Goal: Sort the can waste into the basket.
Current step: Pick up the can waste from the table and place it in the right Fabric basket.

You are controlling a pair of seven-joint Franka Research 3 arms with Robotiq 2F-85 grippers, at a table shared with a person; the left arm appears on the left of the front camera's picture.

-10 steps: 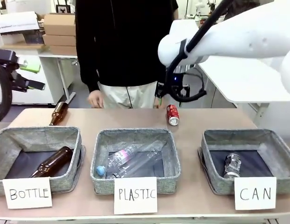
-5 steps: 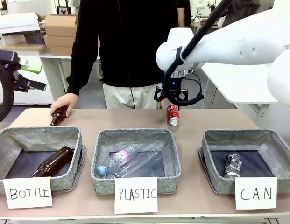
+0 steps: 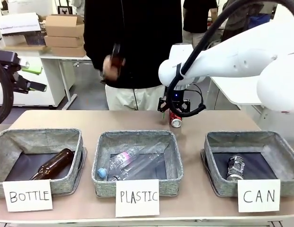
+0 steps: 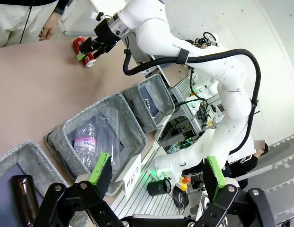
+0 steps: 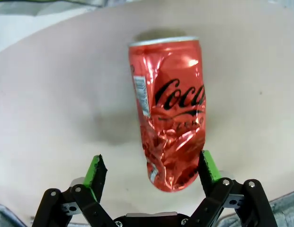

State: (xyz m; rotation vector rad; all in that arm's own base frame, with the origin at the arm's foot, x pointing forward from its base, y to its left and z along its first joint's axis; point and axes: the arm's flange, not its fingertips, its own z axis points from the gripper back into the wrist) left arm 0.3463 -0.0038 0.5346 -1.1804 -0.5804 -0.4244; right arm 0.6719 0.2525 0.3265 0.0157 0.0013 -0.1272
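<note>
Right claw (image 5: 149,177) spread wide over dented red can (image 5: 170,111) lying on tabletop (image 5: 52,94), can hard by one pad (image 5: 209,165), well off-centre; closing thus risks nudging or rolling it away from CAN basket (image 3: 215,142).

Bare bench (image 5: 52,94) lies on both sides of the red can (image 5: 171,111) between my fingers (image 5: 95,171). Nothing crowds it

Brown glass bottle (image 3: 53,164) in BOTTLE basket (image 3: 38,140), clear plastic bottles (image 3: 132,161) in PLASTIC basket (image 3: 137,138) — cardboard boxes (image 3: 60,34) behind.
</note>
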